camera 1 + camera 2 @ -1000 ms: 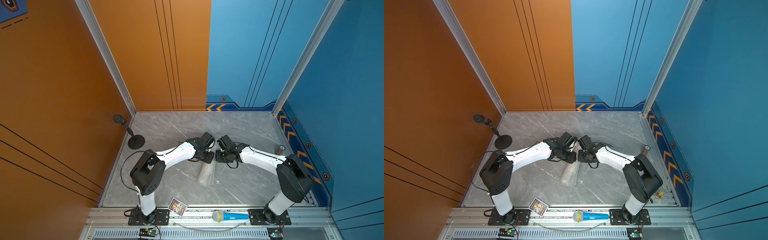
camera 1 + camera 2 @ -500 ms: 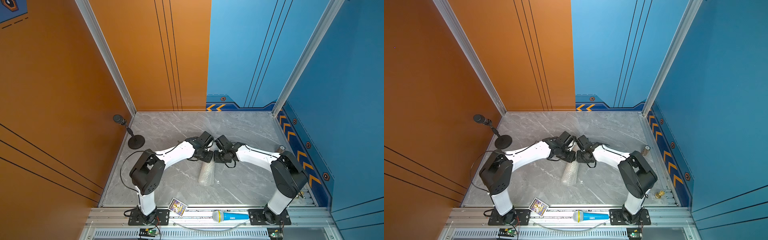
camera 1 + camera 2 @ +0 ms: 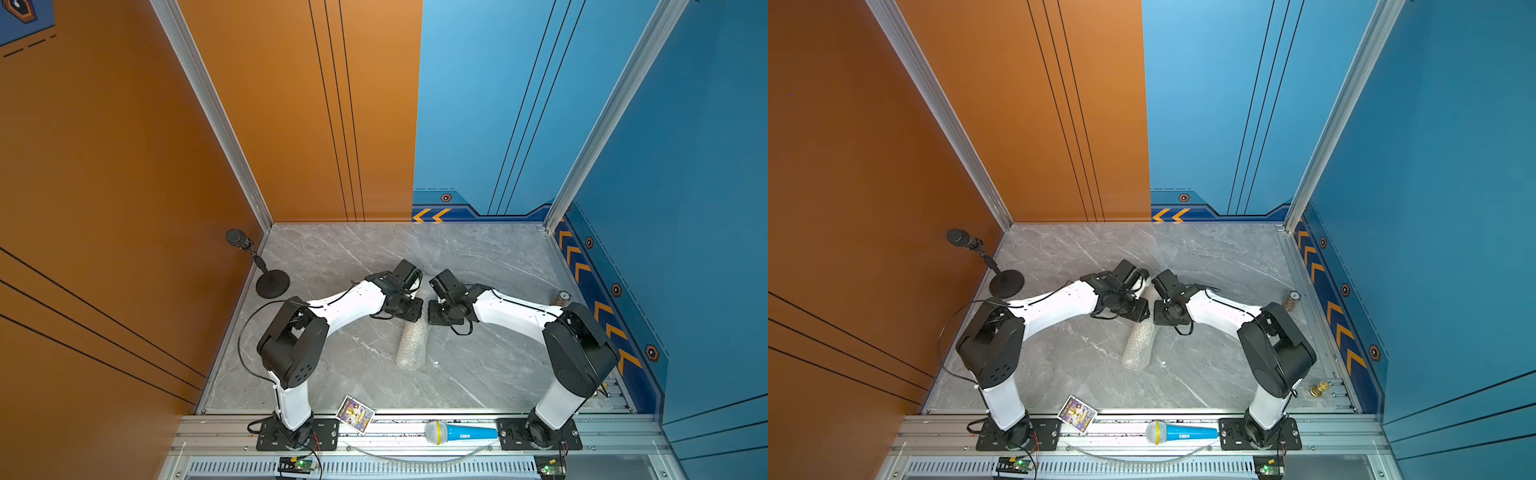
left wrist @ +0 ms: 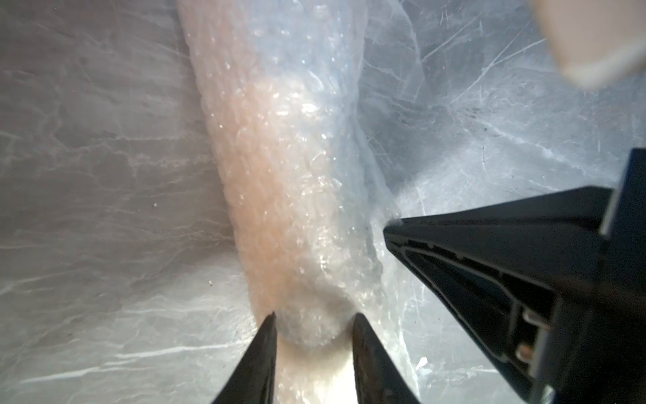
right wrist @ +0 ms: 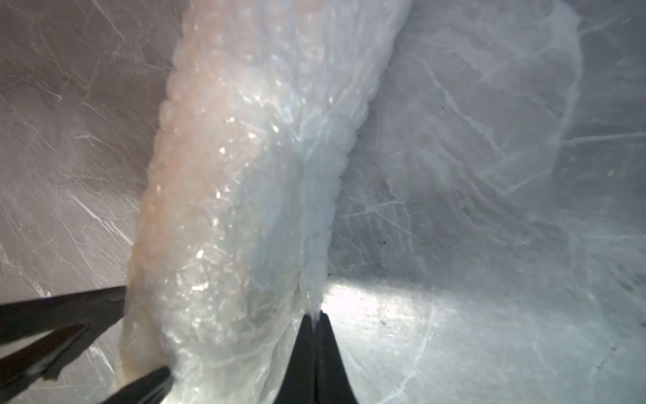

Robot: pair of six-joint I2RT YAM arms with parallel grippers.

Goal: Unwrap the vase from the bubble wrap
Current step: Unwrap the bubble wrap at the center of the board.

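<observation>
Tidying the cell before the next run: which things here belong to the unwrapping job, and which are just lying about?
Job: bubble wrap roll, vase hidden inside; left hand clamping its end, right hand pinching a flap.
Lying about: stand microphone, blue toy microphone, picture card, small brown cylinder.

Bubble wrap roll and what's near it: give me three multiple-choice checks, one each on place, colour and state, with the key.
1. Where does the bubble wrap roll lie?
A) on the front rail
B) on the table
C) propped against the back wall

2. What colour is the handle of the toy microphone?
A) red
B) green
C) blue

3. How is the right hand?
A) wide open
B) shut on a thin flap of the wrap
C) shut on the toy microphone

Key: B, both top views show it flat on the marble; C, blue handle with a silver head; B, the right wrist view shows the fingertips pinching the film.
</observation>
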